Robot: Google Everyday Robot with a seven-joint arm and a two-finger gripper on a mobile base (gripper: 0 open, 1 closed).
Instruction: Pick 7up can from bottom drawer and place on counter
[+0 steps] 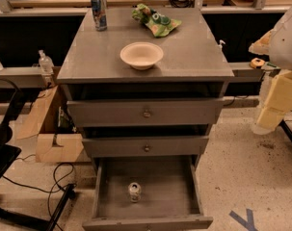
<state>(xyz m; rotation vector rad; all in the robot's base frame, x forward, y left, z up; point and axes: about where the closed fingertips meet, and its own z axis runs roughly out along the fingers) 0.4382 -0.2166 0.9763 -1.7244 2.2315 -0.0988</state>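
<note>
The 7up can (134, 192) stands upright on the grey floor of the open bottom drawer (169, 182), near its front middle, with its silvery top showing. The counter (193, 52) is the flat grey top of the drawer cabinet. My gripper (270, 119) hangs at the right edge of the view, to the right of the cabinet and higher than the counter. It is well apart from the can and nothing shows in it.
On the counter stand a pale bowl (141, 55), a tall blue-and-silver can (99, 13) at the back left and a green crumpled bag (155, 22) at the back. The two upper drawers (146, 113) are pulled out slightly. A cardboard box (54, 138) and cables lie on the floor at left.
</note>
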